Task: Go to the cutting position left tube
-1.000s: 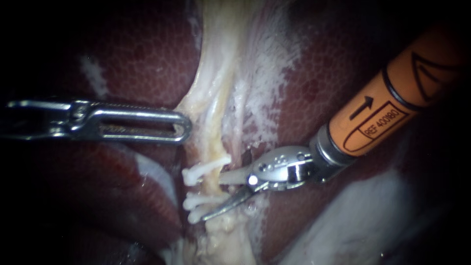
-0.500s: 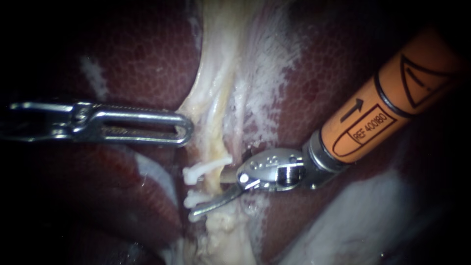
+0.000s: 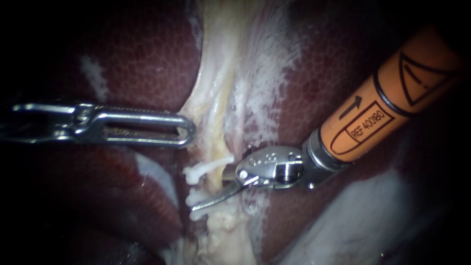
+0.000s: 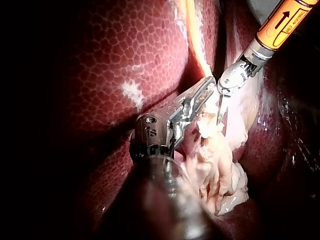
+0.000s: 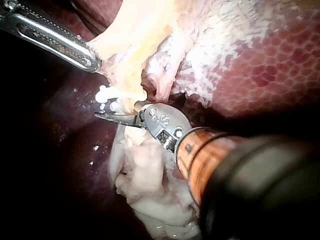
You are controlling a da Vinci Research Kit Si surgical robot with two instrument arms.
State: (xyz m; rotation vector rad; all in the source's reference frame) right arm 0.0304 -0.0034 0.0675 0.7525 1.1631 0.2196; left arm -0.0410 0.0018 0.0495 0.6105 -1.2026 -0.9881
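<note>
Blades astride the pale yellow, clipped left tube (image 3: 214, 182).
Endoscope: orange-sleeved right instrument (image 3: 208, 189), hand spread, one blade each side of the left tube between white plastic clips (image 3: 208, 164). Left wrist: silver slotted left instrument (image 4: 206, 87), hand pinching the edge of the pale tissue band (image 4: 212, 145). Right wrist: same straddle. Tube likely soft, slick, tearable; take it only between clips.

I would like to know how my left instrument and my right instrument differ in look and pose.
The left instrument is bare metal with a long, slotted end effector; the right instrument has an orange sleeve and short blades. The left one lies level, its tip at the pale tissue above the white clips; the right one slants in from the upper right, blades open at the clips. Both reach the same pale tissue.
</note>
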